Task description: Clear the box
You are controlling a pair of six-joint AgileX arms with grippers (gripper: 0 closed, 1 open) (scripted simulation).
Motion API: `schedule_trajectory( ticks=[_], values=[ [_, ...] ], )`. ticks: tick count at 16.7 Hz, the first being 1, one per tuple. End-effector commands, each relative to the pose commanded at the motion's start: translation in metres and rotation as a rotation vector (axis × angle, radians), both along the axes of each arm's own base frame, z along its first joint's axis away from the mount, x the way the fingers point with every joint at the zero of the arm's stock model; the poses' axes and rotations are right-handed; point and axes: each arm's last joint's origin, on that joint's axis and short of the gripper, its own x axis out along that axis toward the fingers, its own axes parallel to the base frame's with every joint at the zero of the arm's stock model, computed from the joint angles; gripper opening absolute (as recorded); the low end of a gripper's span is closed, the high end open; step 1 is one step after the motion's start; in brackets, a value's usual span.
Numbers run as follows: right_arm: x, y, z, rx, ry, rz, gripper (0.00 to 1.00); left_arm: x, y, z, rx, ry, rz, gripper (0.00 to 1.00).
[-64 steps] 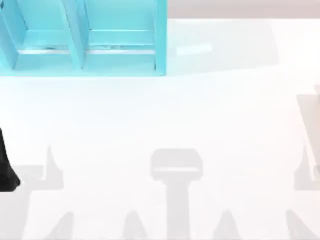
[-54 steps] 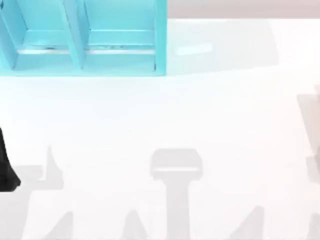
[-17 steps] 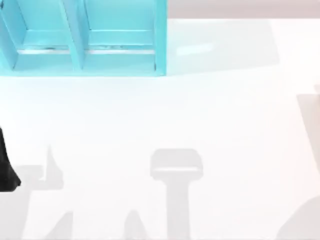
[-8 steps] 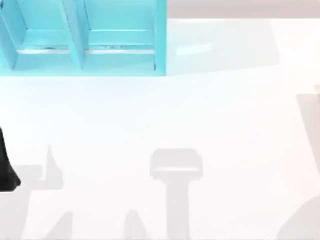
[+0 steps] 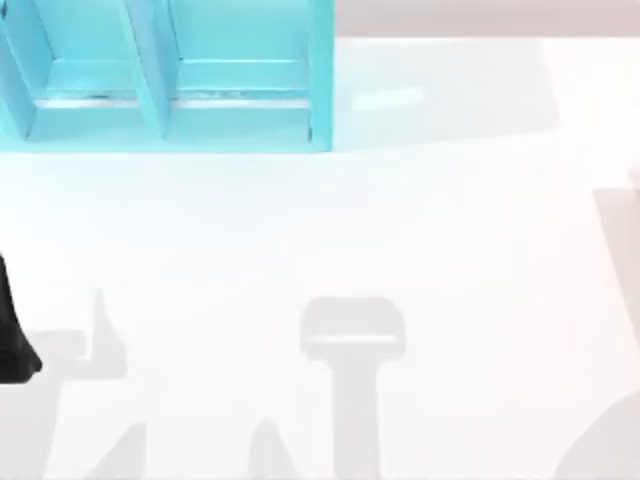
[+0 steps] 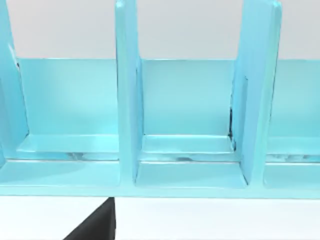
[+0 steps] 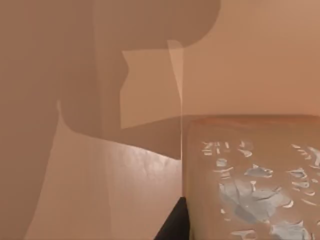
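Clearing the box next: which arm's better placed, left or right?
Right, probably. The right arm is close to tan walls and a tan item with a flaked pattern. The left arm sits at the table's left edge, facing the blue shelf, whose visible compartments hold nothing.

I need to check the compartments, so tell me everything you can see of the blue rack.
The rack is glossy light blue, like painted wood or plastic. Upright dividers split it into open bays with a back wall and stepped floor. It stands on the white table at the top view's far left. The bays in view hold nothing.
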Motion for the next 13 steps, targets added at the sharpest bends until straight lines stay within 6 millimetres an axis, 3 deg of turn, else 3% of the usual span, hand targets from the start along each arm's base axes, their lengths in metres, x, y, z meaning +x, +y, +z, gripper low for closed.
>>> schedule_trajectory(
  ticks=[7,13],
  values=[
    [0.001,-0.001,0.005,-0.003,-0.004,-0.001,0.0,0.0,0.0,0.0,0.0,0.0,0.0,1.0],
    [0.007,-0.005,0.069,0.009,0.015,0.004,0.0,0.0,0.0,0.0,0.0,0.0,0.0,1.0]
  ],
)
